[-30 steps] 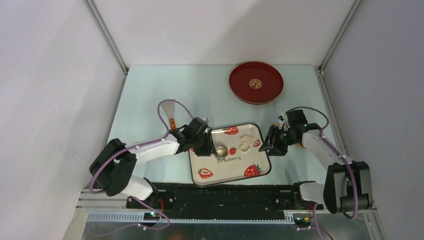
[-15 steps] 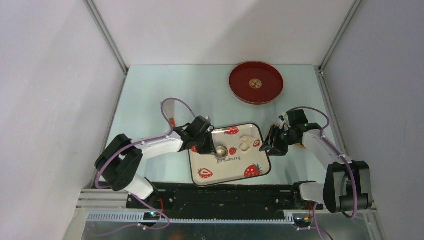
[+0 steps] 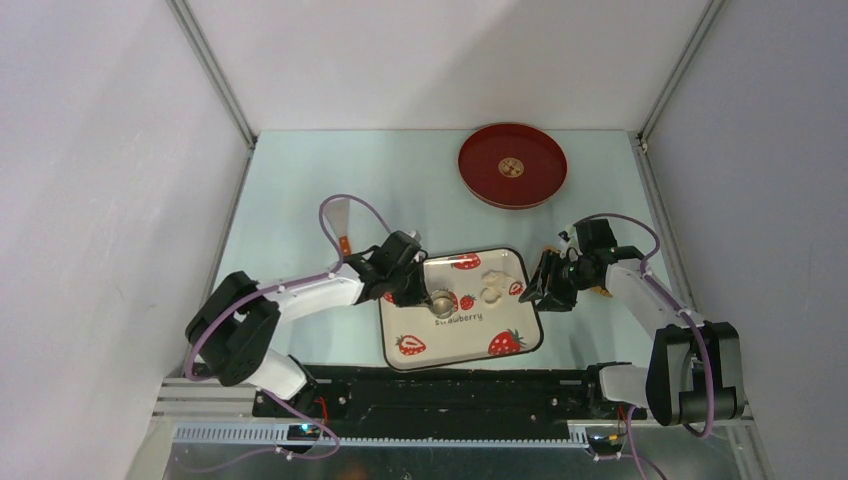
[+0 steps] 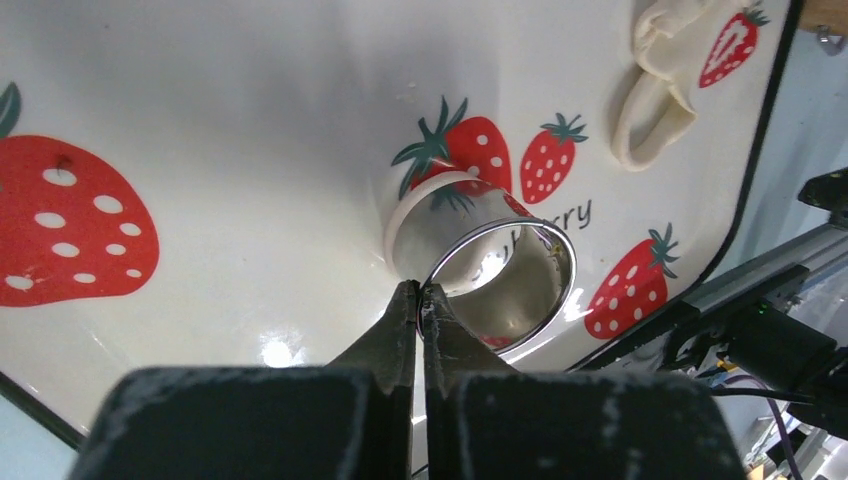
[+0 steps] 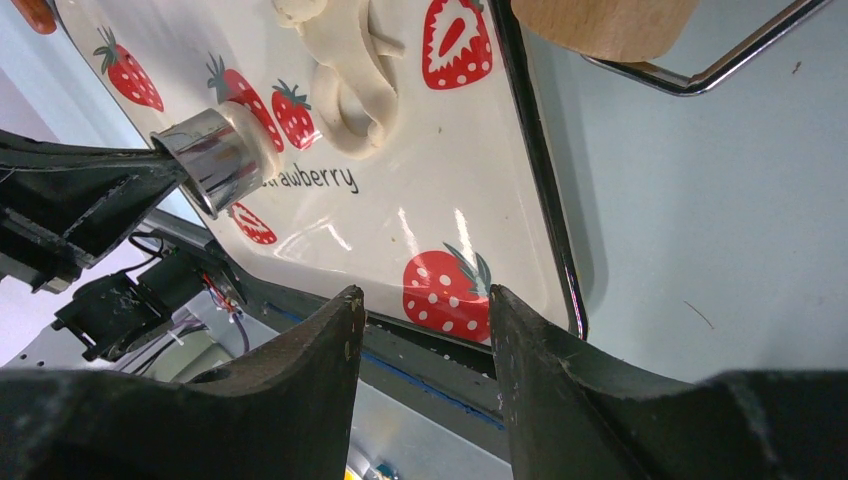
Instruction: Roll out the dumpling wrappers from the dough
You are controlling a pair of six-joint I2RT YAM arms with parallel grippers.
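A strawberry-patterned plate (image 3: 460,345) lies between my two arms. My left gripper (image 4: 420,290) is shut on the near rim of a small steel ring cutter (image 4: 500,280), which tilts its mouth towards that wrist. A cream-white round edge (image 4: 405,215), seemingly a dumpling wrapper, shows at the cutter's far end on the plate. The dough (image 4: 655,105), a flattened strip with a round hole, lies near the plate's far right corner (image 3: 491,288). My right gripper (image 5: 425,300) hangs open and holds nothing, over the plate's right edge (image 5: 540,180).
A red round tray (image 3: 512,165) with a gold emblem sits at the back right. A tan wooden roller (image 5: 600,20) with a wire frame (image 5: 700,75) lies just right of the plate. An orange-handled scraper (image 3: 338,218) lies left of the plate, behind my left arm.
My left gripper has closed on the ring cutter's rim, and the left arm has shifted a little. The right arm has not moved.
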